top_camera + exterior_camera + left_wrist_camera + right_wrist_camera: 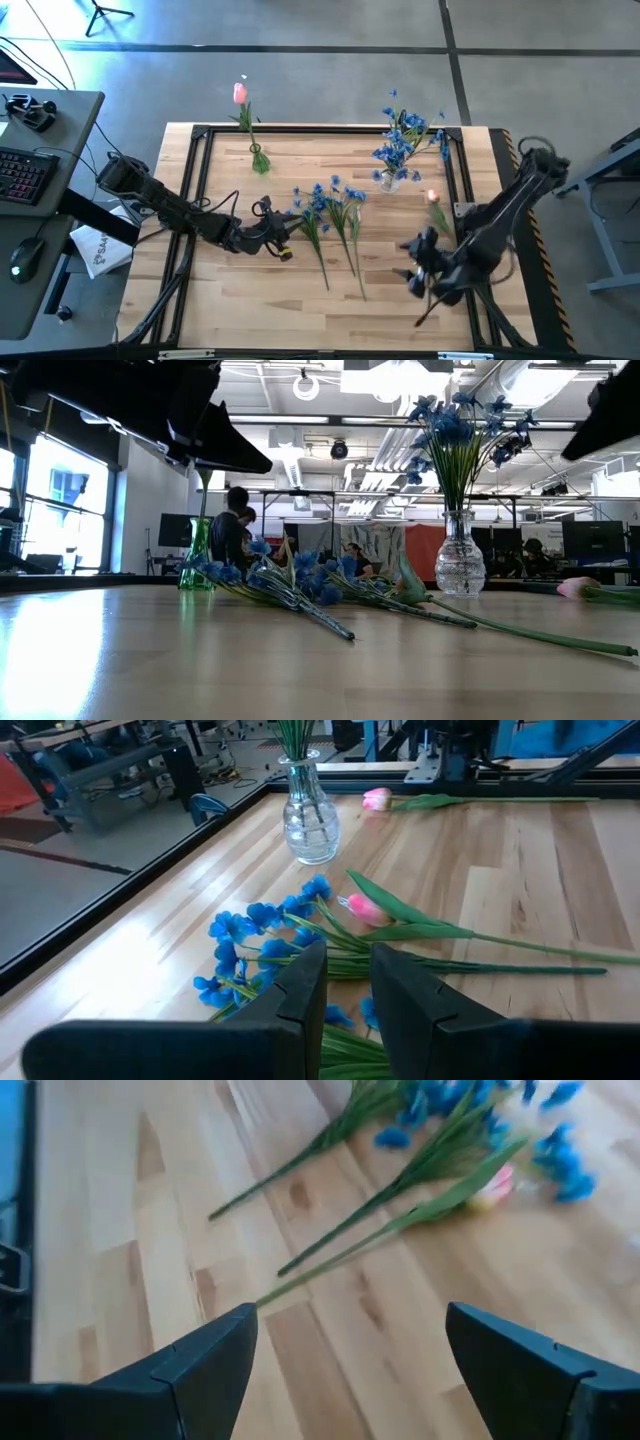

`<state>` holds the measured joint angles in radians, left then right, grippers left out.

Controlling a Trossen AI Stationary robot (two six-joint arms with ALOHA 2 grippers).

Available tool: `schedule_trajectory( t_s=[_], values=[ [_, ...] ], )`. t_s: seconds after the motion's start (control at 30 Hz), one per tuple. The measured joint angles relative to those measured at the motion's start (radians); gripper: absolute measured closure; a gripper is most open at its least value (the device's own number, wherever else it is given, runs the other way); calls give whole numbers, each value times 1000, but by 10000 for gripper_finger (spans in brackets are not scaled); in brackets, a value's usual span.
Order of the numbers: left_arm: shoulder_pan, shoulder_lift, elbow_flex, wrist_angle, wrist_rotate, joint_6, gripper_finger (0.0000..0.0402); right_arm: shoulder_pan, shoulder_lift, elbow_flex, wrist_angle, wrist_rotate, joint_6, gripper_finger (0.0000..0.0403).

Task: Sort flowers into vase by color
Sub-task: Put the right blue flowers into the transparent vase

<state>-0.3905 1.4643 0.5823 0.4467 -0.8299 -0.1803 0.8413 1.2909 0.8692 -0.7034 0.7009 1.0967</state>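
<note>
Two blue sprays (322, 200) and a pink tulip (365, 908) lie flat in a loose pile mid-table, stems toward the near edge. Another pink tulip (432, 197) lies at the right, its stem passing under the right arm. A green vase (259, 159) at the far left holds one pink tulip (240, 94). A clear vase (390, 179) at the far right holds blue sprays (406, 135). My left gripper (345, 990) hovers just left of the pile, narrowly open. My right gripper (350, 1355) hangs wide open above the table, right of the pile's stems.
A dark metal frame (200, 135) runs around the wooden table top. Bare wood lies along the near side (200, 660) and between the two vases. A keyboard and mouse sit on a desk (30, 170) off the table's left. People show in the room beyond.
</note>
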Motion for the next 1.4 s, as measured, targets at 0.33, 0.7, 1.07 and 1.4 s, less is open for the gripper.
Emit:
schedule_trajectory(
  t_s=[0.33,0.7,1.07,1.4],
  values=[
    [-42,0,0,-1,8,-55,335,-153,269,0,376,-70,-141,85],
    [-225,0,0,-76,-88,-281,335,-404,450,64,786,-205,-452,85],
    [-270,0,0,-130,-162,-413,335,-509,657,306,263,-156,-214,86],
    [-243,22,0,-126,-162,-414,335,-554,697,306,275,-258,-216,223]
  ],
)
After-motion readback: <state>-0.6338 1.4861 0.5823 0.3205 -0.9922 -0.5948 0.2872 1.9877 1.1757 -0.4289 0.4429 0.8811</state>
